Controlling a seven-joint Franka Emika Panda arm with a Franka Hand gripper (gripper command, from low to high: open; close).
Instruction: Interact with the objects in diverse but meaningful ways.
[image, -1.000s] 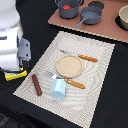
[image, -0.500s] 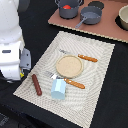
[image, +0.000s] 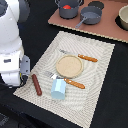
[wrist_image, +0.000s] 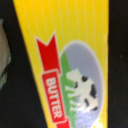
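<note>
A yellow rectangular packet (wrist_image: 65, 60) with a red "BUTTER" label and a cow picture fills the wrist view, very close and blurred. Only a sliver of it shows in the exterior view. The white arm (image: 12, 55) stands low at the exterior view's left, beside the placemat (image: 100, 55). Its fingers show only faintly, in the exterior view. A brown sausage (image: 36, 85) lies on the mat's near left part. A light blue cup (image: 58, 88) lies next to it. A grey two-handled pot (image: 69, 8) with a red tomato (image: 66, 7) in it stands at the back.
A tan plate (image: 68, 65) sits mid-mat, with an orange-handled knife (image: 87, 58) behind it and an orange-handled fork (image: 74, 83) in front. A grey pan (image: 90, 15) and a bowl (image: 123, 17) stand on the brown board (image: 107, 27) at the back.
The arm has shifted slightly at the exterior view's left. The things on the mat and the board have not moved.
</note>
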